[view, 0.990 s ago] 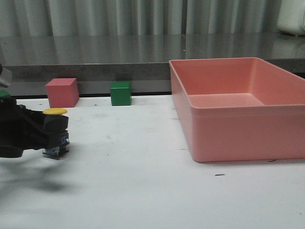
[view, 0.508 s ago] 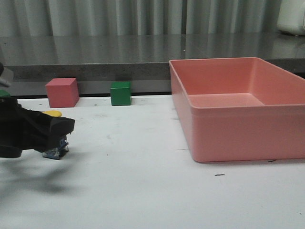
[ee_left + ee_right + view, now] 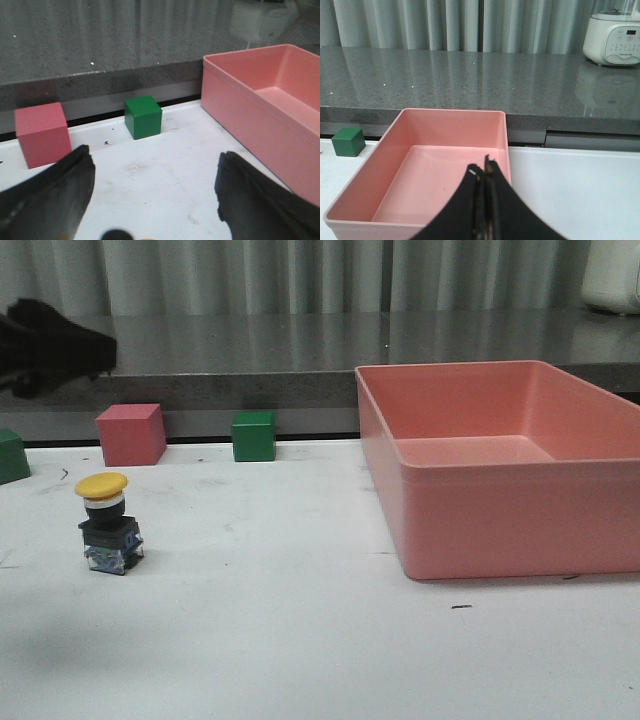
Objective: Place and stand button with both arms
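Note:
The button stands upright on the white table at the left, with its yellow cap on top and its black and clear base down. Nothing touches it. My left gripper is a blurred black shape high above and a little behind the button. In the left wrist view the left gripper is open and empty, its fingers wide apart over bare table. My right gripper is shut and empty, above the pink bin. It does not show in the front view.
A large pink bin fills the right side of the table. A pink cube and a green cube stand at the table's back edge, and another green cube at the far left. A grey counter runs behind.
My left gripper has let go of the button and risen up and back to the upper left. The button now stands alone on the table where it was held.

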Robot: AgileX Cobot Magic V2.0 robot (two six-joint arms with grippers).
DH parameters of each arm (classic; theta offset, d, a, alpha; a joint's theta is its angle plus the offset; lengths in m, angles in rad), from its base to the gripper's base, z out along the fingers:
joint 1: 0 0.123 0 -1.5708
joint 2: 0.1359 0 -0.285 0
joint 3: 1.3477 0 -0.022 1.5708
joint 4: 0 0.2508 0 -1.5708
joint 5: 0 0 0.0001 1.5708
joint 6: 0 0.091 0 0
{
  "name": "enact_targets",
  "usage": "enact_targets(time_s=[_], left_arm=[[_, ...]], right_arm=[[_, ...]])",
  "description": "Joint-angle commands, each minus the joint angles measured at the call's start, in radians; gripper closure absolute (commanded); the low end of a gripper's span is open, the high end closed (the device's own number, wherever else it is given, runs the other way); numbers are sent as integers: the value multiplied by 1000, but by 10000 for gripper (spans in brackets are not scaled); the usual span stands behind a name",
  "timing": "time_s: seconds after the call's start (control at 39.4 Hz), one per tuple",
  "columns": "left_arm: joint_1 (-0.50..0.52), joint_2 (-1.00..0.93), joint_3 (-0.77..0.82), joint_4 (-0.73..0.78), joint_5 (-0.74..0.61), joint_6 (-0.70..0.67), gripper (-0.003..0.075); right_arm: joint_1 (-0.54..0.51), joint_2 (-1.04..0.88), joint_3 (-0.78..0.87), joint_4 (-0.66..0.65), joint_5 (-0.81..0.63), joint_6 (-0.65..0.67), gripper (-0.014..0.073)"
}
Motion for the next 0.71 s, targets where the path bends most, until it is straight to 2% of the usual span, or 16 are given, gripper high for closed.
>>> enact_targets(time_s=[0.0,0.1,0.48,0.69], left_arm=[[3,-150,-56,-1,157,-36,244],[0,-277,-81,-13,332,-36,310],[-30,-729,-88,-51,813,-36,729],[-30,-903,-88,-51,960,-36,740]], right_arm=[[1,6,-25,-12,-85,-9,655],[1,6,-25,-12,-85,-9,655],[1,6,-25,-12,-85,-9,655],[1,6,-25,-12,-85,-9,655]])
